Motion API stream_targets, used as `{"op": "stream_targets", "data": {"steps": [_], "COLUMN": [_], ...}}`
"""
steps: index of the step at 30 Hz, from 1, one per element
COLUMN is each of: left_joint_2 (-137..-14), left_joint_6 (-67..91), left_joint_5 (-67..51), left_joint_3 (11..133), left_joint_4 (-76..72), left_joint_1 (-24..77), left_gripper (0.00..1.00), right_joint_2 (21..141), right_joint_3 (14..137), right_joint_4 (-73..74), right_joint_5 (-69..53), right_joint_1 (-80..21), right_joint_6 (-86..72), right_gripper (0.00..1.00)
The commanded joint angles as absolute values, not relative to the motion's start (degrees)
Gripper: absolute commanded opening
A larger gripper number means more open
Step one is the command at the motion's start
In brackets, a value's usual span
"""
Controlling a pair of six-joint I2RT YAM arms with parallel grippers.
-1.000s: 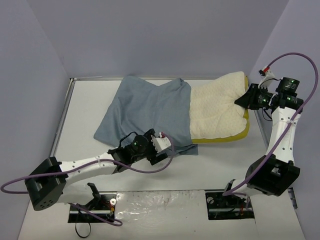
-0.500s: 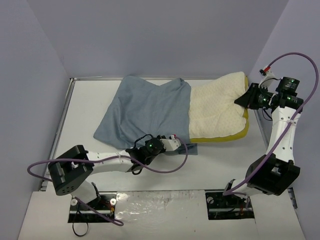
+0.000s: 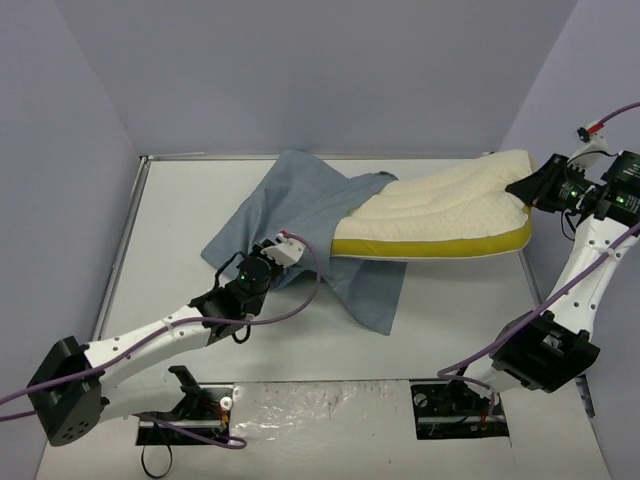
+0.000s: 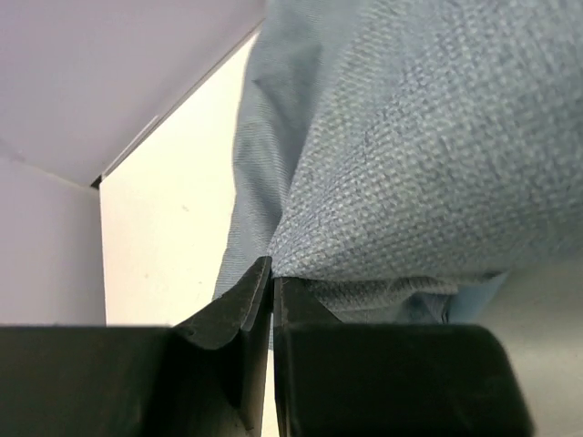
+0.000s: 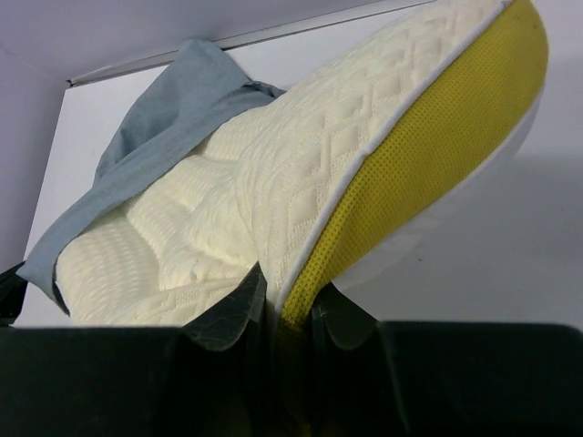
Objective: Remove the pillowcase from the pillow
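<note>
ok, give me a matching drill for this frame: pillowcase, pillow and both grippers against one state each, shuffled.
Things:
1. pillowcase
2. pillow
3. left gripper
4. right gripper

States:
A. shut on the cream quilted end
B. blue-grey, covering only one end of the pillow
C. shut on blue-grey cloth
D. mostly bare, yellow side edge showing

Pairs: 1-B, 2-D, 3-C, 4-A
</note>
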State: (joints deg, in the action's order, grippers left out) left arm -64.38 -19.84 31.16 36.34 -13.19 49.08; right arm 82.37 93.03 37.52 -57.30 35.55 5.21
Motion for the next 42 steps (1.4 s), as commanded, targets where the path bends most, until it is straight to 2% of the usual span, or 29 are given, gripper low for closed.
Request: {"op": "stream_targets", "data": {"steps": [1, 9, 12, 19, 27, 36, 42], "left_joint_2": [-60.04, -60.55, -62.74, -62.14, -59.41, -58.28, -55.72], "left_joint_6": [-16.79, -13.10, -9.60, -2.47, -2.19, 3.50, 4.13], "left_joint_5": [38.41, 32.87, 35.86, 33.40, 33.04, 26.56, 21.28], "left_joint_3": [37.09, 40.17, 40.08, 39.82, 41.83, 48.43, 49.13], "left_joint_4": [-7.74, -3.17, -1.24, -2.55, -2.64, -3.16, -4.92], "left_joint_1": [45.36, 41.31, 36.59, 23.14, 17.94, 4.50, 4.13], "left_gripper": [0.02, 0.02, 0.02, 0.02, 0.02, 0.02, 0.02], "right_joint_2": [82.79, 80.77, 80.07, 78.23, 78.66, 80.94, 83.14], "right_joint_3": [95.37, 88.94, 90.34, 93.51, 94.04, 98.88, 95.19], "right_joint_4": [31.73, 31.82, 29.45, 26.55, 26.19, 27.33, 29.54], "right_joint_5": [-58.36, -53.36, -49.75, -46.94, -48.51, -48.78, -32.10], "right_joint_1": [37.62, 30.77, 31.81, 35.94, 37.17, 37.18, 21.29], "right_joint_6": [5.62, 10.81, 9.06, 6.86, 7.03, 12.12, 21.35], "right_gripper": [0.00, 0.00, 0.00, 0.00, 0.00, 0.00, 0.00]}}
